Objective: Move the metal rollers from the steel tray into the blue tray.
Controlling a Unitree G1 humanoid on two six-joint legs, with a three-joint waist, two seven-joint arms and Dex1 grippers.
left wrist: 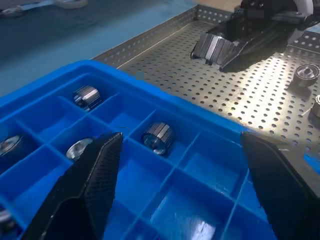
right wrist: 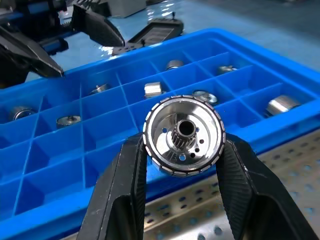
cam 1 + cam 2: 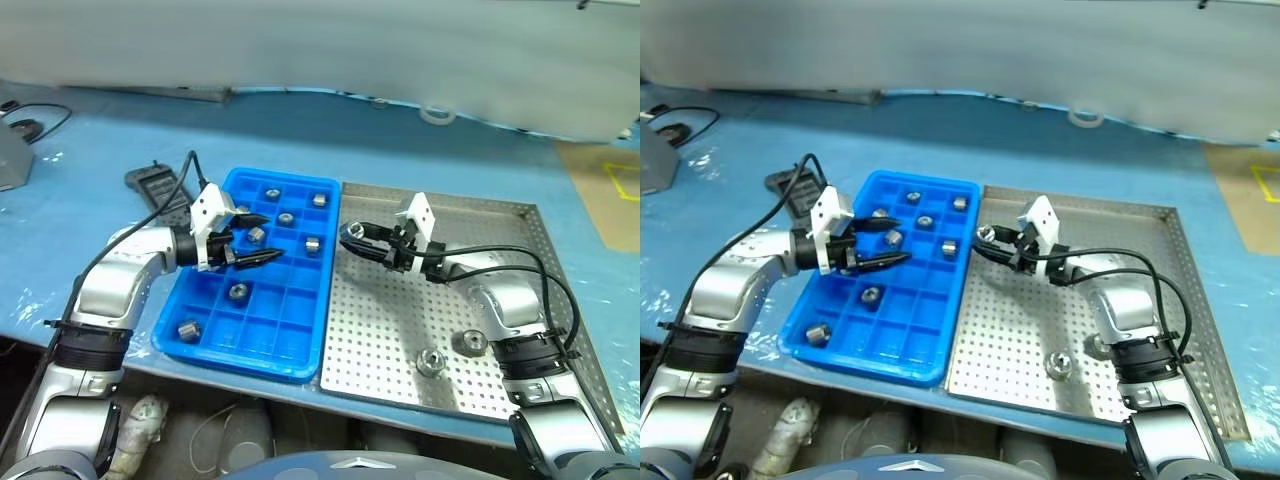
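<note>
The blue tray (image 3: 290,322) lies left of the steel tray (image 3: 385,330), their long edges touching. Several metal rollers sit in the blue tray's compartments, such as one (image 3: 238,291) near its middle and one (image 1: 158,138) by its right wall. Two metal rollers (image 3: 430,361) (image 3: 470,342) rest on the steel tray near its front. My right gripper (image 3: 352,238) hovers at the steel tray's left edge, shut on a shiny metal roller (image 2: 183,136) that faces the blue tray. My left gripper (image 3: 272,238) is open over the blue tray's upper left compartments, with nothing between its fingers (image 1: 100,172).
A dark grey controller (image 3: 158,189) lies behind the blue tray's left corner, with a black cable beside it. A white tape roll (image 3: 437,113) sits at the back of the blue-covered table. Brown cardboard (image 3: 600,190) lies at the far right.
</note>
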